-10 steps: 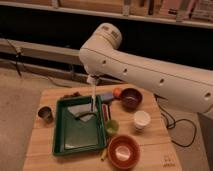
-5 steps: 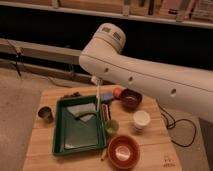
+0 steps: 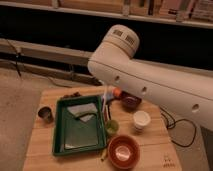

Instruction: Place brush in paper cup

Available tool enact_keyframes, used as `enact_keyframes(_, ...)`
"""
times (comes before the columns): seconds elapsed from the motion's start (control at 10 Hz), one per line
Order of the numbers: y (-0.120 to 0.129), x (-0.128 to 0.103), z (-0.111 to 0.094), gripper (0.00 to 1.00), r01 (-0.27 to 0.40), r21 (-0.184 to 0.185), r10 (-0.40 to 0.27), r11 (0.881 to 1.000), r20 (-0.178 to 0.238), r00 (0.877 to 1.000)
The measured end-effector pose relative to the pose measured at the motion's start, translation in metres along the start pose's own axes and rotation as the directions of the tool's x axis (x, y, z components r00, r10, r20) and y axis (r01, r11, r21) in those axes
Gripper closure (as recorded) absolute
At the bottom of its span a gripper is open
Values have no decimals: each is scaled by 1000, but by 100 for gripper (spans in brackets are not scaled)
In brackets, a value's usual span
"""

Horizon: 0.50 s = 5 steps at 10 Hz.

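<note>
The brush (image 3: pixel 104 102) shows as a thin pale stick hanging upright under the big white arm (image 3: pixel 150 80), over the right rim of the green tray (image 3: pixel 61 131). My gripper is hidden behind the arm's lower edge, right above the brush's top, shut on the brush. The paper cup (image 3: pixel 141 120), small and white, stands on the wooden table (image 3: pixel 40 150) to the right of the brush and a little nearer the front. The brush's lower end hangs close to a small green cup (image 3: pixel 111 127).
A grey metal cup (image 3: pixel 45 114) stands left of the tray. A dark red bowl (image 3: pixel 131 102) is behind the paper cup, and an orange bowl with an orange-red inside (image 3: pixel 123 150) is at the front. A black cable (image 3: pixel 176 131) trails off the table's right side.
The arm has swung to the right, carrying the brush from above the tray's back part to its right rim, closer to the paper cup.
</note>
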Motion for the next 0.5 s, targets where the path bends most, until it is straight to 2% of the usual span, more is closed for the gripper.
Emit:
enact_keyframes(0.3, 32, 5, -23, 100, -64, -26, 62, 998, -49, 997)
enact_keyframes(0.5, 44, 5, -32, 100, -94, -36, 92, 995, -70, 993)
